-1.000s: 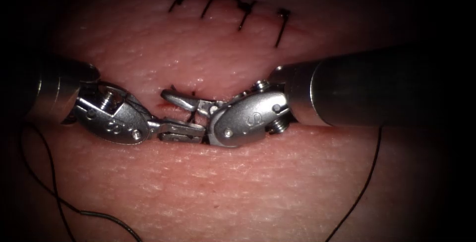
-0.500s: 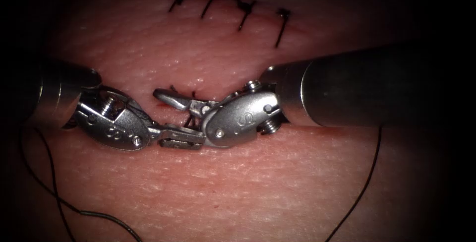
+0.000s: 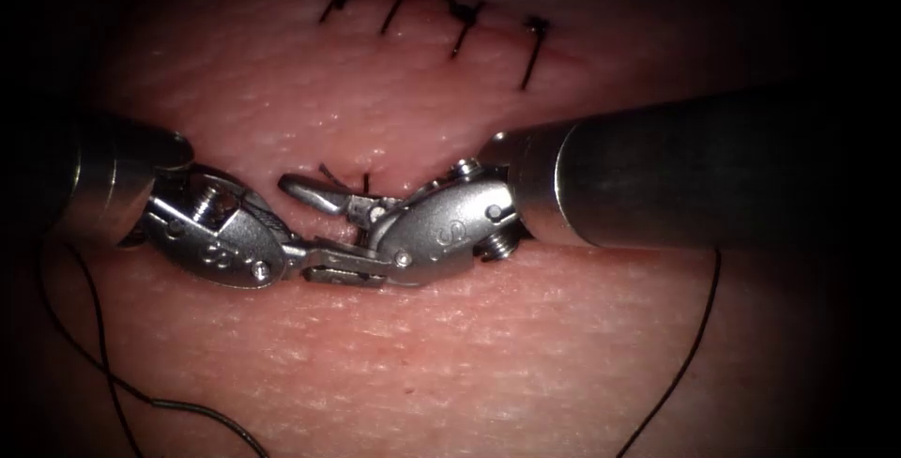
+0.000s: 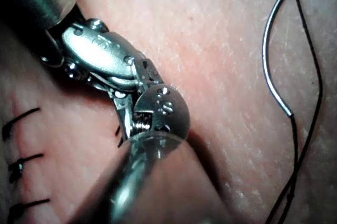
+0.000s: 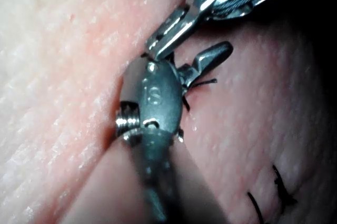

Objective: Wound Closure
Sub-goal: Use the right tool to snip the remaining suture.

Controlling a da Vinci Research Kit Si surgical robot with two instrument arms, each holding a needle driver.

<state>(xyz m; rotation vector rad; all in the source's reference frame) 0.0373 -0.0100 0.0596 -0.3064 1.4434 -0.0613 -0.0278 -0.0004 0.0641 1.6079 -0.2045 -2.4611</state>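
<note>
Endoscope view: left pincer [image 3: 340, 266] clenched, lying level on the tissue [image 3: 488, 355], contents not discernible. Right pincer [image 3: 324, 197] released, one jaw splayed over the cut [image 3: 305, 201]; short thread ends [image 3: 349, 179] just beside. Row of four finished stitches [image 3: 441, 17] well apart, higher up. Thread [image 3: 690, 345] trailing at both sides.

Left wrist view: curved needle [image 4: 269, 50] lying free on the tissue, held by neither pincer, thread crossing it.

Right wrist view: tip of the left pincer touching the right tool's wrist [image 5: 155, 89].
</note>
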